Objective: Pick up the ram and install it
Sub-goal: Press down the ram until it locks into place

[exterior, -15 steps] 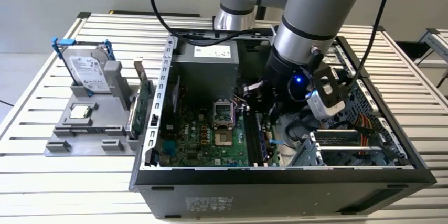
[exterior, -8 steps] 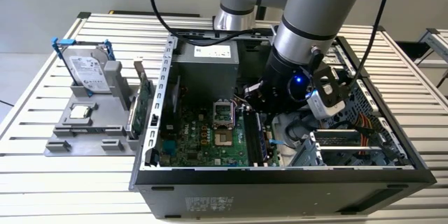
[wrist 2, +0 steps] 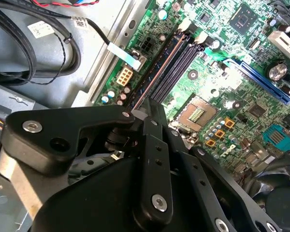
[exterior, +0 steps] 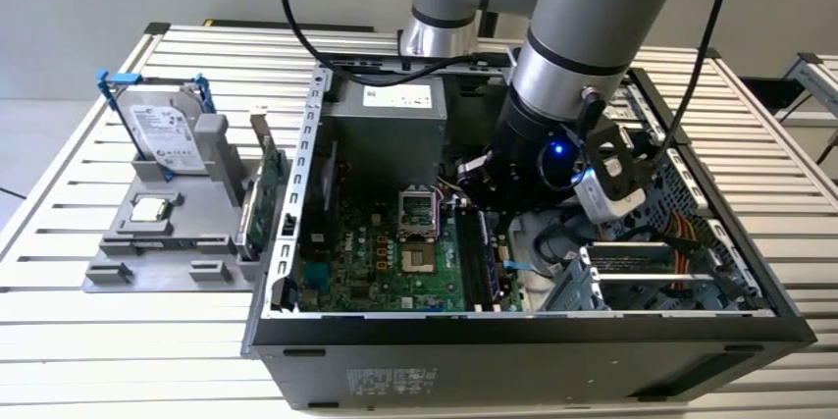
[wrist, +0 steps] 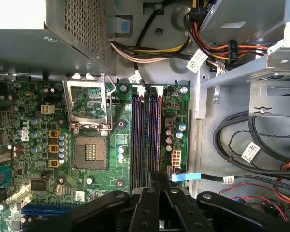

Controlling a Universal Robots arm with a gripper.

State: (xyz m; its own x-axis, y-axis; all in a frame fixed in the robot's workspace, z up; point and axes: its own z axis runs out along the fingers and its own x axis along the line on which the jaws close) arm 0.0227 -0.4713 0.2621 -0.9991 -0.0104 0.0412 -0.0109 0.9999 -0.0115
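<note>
On the exterior view's left we see the silver hard drive (exterior: 168,134) standing on a grey fixture (exterior: 171,242), with a green expansion card (exterior: 269,193) upright just beside the open computer case (exterior: 524,340). Further right, the gripper (wrist: 154,181) is down inside the case over the motherboard (wrist: 92,169). Its fingers (wrist 2: 152,121) are drawn together, clamped on the ram (wrist 2: 147,84), a thin stick running straight out from the fingertips along the memory slots (wrist: 147,130), lying in one of them. Beyond the fingers sits the open processor socket (wrist: 89,113).
</note>
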